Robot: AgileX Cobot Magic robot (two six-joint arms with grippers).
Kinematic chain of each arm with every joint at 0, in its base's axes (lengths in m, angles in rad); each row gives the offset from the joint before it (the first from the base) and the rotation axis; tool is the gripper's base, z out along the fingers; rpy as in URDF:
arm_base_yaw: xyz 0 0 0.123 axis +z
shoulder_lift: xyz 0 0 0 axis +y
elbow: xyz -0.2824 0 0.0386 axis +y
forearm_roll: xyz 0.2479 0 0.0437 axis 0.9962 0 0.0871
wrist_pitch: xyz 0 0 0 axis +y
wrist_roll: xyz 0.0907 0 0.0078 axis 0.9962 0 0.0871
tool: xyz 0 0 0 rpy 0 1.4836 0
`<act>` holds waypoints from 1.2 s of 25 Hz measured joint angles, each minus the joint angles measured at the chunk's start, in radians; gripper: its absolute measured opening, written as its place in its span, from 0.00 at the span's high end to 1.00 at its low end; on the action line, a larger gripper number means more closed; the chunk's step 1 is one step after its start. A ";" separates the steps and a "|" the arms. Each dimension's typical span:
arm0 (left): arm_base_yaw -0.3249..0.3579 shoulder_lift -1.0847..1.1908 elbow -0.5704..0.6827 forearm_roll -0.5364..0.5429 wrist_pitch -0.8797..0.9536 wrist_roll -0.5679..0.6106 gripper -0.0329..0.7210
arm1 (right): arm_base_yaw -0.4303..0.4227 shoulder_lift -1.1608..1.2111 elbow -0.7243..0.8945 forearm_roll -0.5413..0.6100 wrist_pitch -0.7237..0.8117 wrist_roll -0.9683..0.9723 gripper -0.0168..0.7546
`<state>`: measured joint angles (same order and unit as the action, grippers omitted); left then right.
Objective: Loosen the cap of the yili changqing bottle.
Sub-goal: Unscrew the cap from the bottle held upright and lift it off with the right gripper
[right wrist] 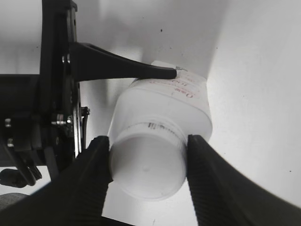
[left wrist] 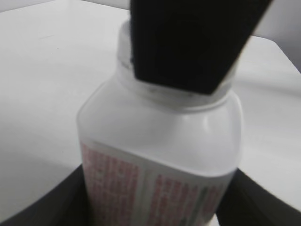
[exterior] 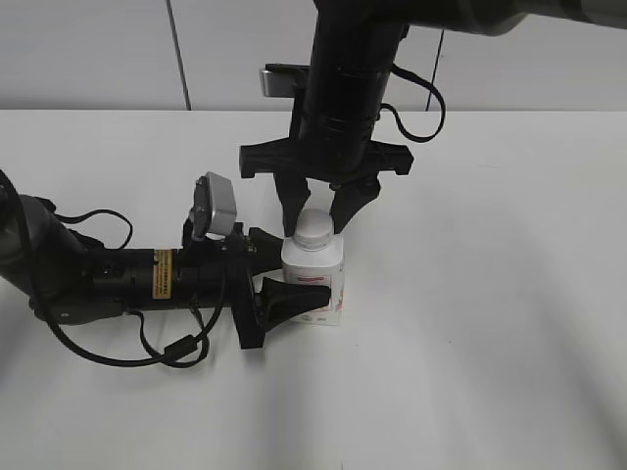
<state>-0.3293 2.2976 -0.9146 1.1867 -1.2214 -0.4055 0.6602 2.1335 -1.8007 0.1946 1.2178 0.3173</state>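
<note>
Two hands grip: right hand [exterior: 313, 217] grasping cap [exterior: 313, 228], left hand [exterior: 277, 276] grasping bottle [exterior: 315, 278].

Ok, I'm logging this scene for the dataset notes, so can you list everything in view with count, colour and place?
bottle: one, white with pink-red label, upright on the table near the middle, body between the left claw's fingers.
cap: one, white, on the bottle's neck, between the right claw's fingers.
table: one, white, under everything.
wall: pale grey panels behind the table.
left claw: one, black, lying low from the left, shut on the bottle's body.
right claw: one, black, reaching down from above, fingers pressed to both sides of the cap.
wrist cameras: two, grey, one on each arm.
</note>
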 joint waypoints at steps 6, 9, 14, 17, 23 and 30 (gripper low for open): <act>0.000 0.000 0.000 0.000 0.000 0.001 0.37 | 0.000 0.000 0.000 -0.002 0.000 -0.051 0.46; 0.000 0.000 0.000 0.000 0.000 0.001 0.37 | 0.000 0.000 0.000 -0.006 0.000 -0.164 0.46; 0.000 0.000 0.000 0.000 0.001 0.001 0.38 | 0.000 0.000 0.000 -0.007 -0.001 -0.458 0.46; 0.000 0.000 0.000 0.001 0.002 0.002 0.39 | 0.001 0.000 0.000 -0.007 -0.001 -0.655 0.46; 0.000 0.000 0.000 0.001 0.002 0.005 0.40 | 0.001 0.000 -0.001 -0.007 -0.001 -0.960 0.46; 0.000 0.000 0.000 0.001 0.003 0.005 0.41 | 0.001 0.000 -0.001 -0.009 -0.001 -1.070 0.47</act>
<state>-0.3293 2.2976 -0.9146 1.1876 -1.2187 -0.4003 0.6613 2.1335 -1.8018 0.1856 1.2170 -0.7527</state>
